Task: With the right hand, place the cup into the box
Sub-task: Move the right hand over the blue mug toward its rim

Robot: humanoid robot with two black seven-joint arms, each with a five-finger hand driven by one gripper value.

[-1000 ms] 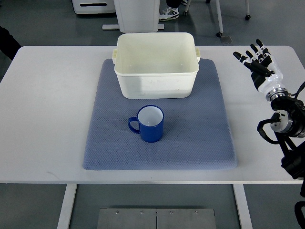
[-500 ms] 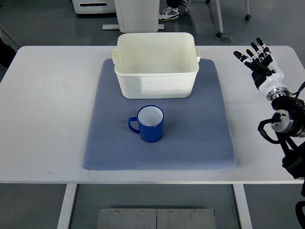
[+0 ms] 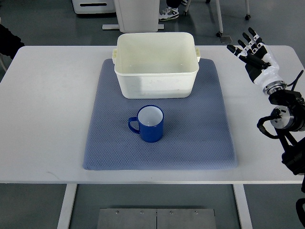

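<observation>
A blue enamel mug with a white inside point(image 3: 150, 123) stands upright near the middle of a grey-blue textured fabric mat point(image 3: 205, 129), its handle pointing to nine o'clock. At twelve o'clock from the mug, apart from it, sits an empty cream-white rectangular plastic box point(image 3: 156, 64) on the far part of the same mat. No brand, label or writing can be read on the mug, the box or the mat. The mat lies on a white rectangular table point(image 3: 47, 105).

The right hand point(image 3: 253, 55), black-and-white with jointed fingers, hovers over the table's far right corner, at about two o'clock from the mug and well apart from it and from the box. Its fingers are spread and extended, pointing toward eleven o'clock, and hold nothing. The right arm's black wrist joints and cables run down along the picture's right edge.

Beyond the table, a person's sneaker point(image 3: 168, 13) shows on the grey floor at twelve o'clock, and a dark sleeve point(image 3: 8, 40) shows at the left edge.
</observation>
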